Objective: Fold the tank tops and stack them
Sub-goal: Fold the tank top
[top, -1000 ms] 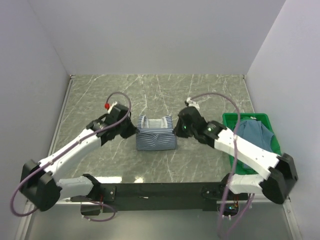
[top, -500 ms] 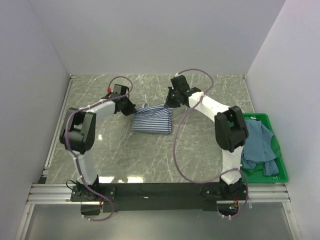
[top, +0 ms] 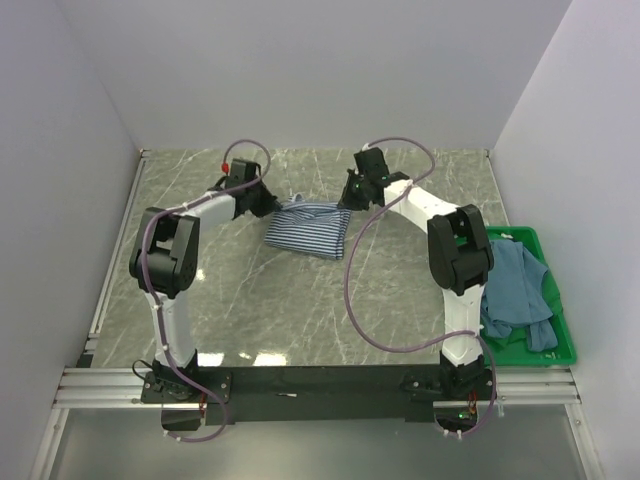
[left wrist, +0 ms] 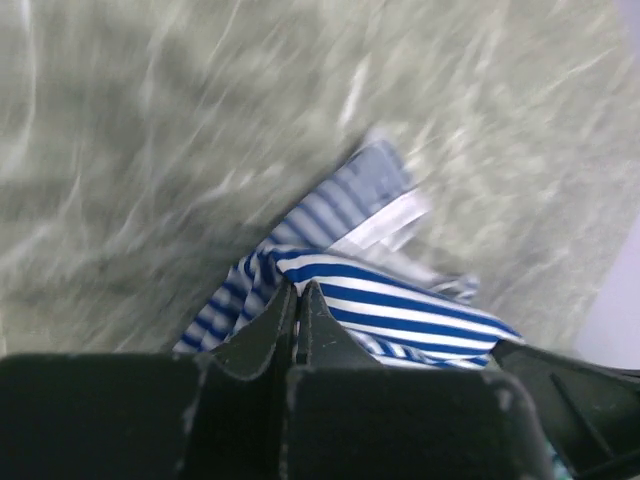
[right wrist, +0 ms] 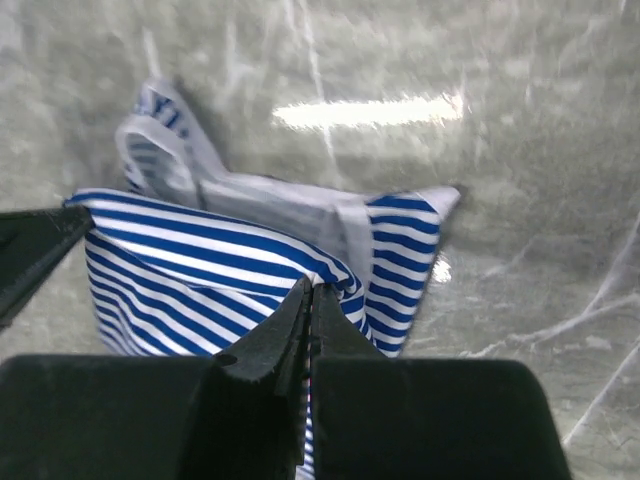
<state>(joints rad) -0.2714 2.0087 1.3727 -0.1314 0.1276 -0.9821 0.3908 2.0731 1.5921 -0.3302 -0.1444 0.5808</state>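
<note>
A navy-and-white striped tank top (top: pixel 308 228) sits at the far middle of a grey marbled counter (top: pixel 300 310), bunched into a rough rectangle. Its far edge is stretched between the two arms, and the rest sags toward the near side. White trim shows in the folds in both wrist views.

The left gripper (top: pixel 272 203) has its fingers pressed together, pinching the left corner of the striped cloth. The right gripper (top: pixel 347 205) is likewise clamped on the right corner.

A plain teal tank top (top: pixel 515 290) lies crumpled in a green crate (top: pixel 468 236) at the counter's near right, beside the right wall. It is well apart from the striped one.

A wide stretch of counter lies between the striped top and the arm bases, and more lies on its left toward the side wall. A narrower band separates it from the back wall.
</note>
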